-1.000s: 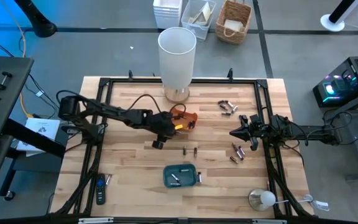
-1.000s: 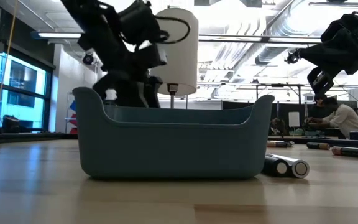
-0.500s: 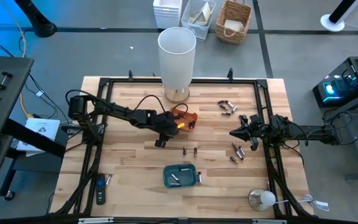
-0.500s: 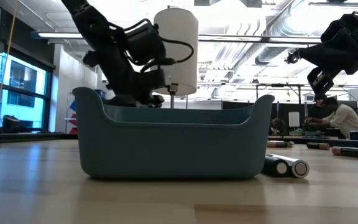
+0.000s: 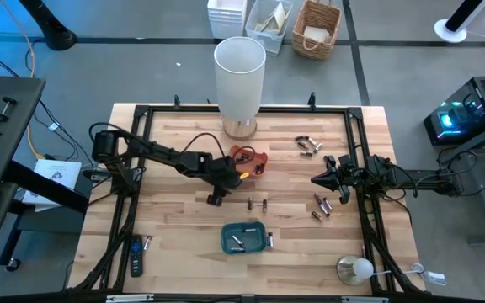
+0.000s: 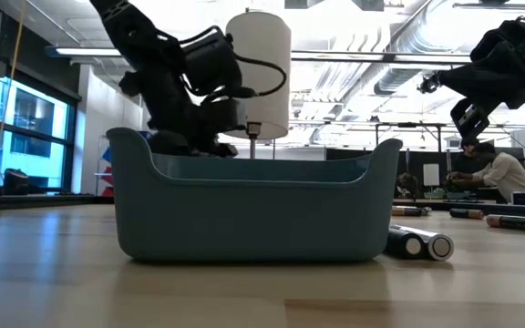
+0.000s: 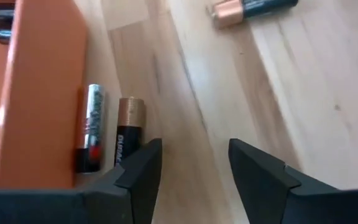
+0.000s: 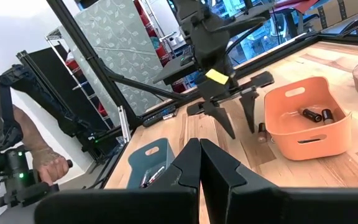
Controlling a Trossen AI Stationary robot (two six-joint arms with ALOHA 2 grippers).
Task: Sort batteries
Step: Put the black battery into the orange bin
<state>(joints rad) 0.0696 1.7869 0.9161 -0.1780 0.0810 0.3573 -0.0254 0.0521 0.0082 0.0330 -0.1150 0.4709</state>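
**Left arm lining up on batteries beside orange tray**

Left gripper [image 7: 191, 162] has its jaws apart and empty, low over two batteries [image 7: 110, 134] lying just outside the orange tray [image 7: 39, 93]. Next: shift over the copper-top cell, descend, close. Right gripper [image 8: 199, 163] waits near the right edge, fingers together. Likely more loose cells by it, hard to count.

orange tray [image 7: 39, 93] cut by left wrist view's edge, hiding part of silver battery [image 7: 92, 134]; blue tray [image 6: 253, 214] contents hidden behind near wall; copper-top battery [image 7: 253, 9] cropped.
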